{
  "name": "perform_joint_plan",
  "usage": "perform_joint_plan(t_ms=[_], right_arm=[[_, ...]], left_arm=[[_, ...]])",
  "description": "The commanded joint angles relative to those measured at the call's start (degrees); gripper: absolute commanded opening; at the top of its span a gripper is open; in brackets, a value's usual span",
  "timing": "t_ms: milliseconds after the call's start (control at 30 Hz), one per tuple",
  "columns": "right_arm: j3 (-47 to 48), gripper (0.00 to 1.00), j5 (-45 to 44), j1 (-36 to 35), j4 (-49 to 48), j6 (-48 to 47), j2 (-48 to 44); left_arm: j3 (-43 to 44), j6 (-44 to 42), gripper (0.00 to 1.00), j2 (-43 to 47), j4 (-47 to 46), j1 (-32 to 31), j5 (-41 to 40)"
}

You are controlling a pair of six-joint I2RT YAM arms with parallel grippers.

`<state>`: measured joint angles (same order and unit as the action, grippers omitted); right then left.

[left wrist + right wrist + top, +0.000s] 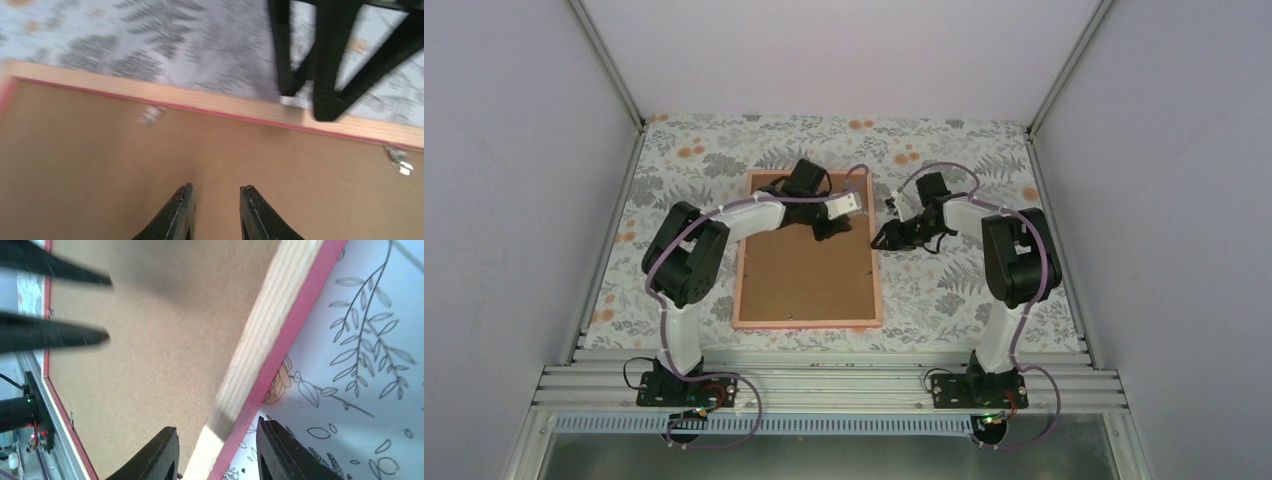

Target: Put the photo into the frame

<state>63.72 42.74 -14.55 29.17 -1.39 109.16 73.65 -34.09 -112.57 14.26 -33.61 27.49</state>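
While the left tool (216, 189) hovers with fingers slightly apart and empty, the backing board (100, 165) lies just beneath it; the right tool (217, 426) is spread astride one rail of the frame (280, 325), face-down on the table (380, 390).

top cam overhead, wrist cams close, sharing frame (807, 323) edge

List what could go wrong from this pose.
1. Right gripper straddles a rail of the frame, jaws open: gripping one edge may tilt or drag the frame.
2. Left gripper hovers over the backing board, close to the right one: they may collide.
3. No photo in view; whether one lies under the backing board can't be told.
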Motion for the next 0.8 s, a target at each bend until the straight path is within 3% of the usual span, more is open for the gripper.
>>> perform_joint_plan(t_ms=[0, 333, 767], right_arm=[[1.8, 0.4, -0.9, 1.0, -4.0, 1.9, -1.9], [7.2, 0.36, -2.5, 1.1, -7.3, 5.5, 5.0], [5.4, 0.29, -1.9, 1.0, -8.3, 7.0, 7.5]], left_arm=[[6.5, -3.2, 0.25, -4.1, 0.1, 1.1, -0.6], [21.3, -5.8, 0.25, -16.1, 3.7, 1.7, -2.5], [23.2, -8.3, 0.22, -21.7, 5.0, 0.0, -6.6]])
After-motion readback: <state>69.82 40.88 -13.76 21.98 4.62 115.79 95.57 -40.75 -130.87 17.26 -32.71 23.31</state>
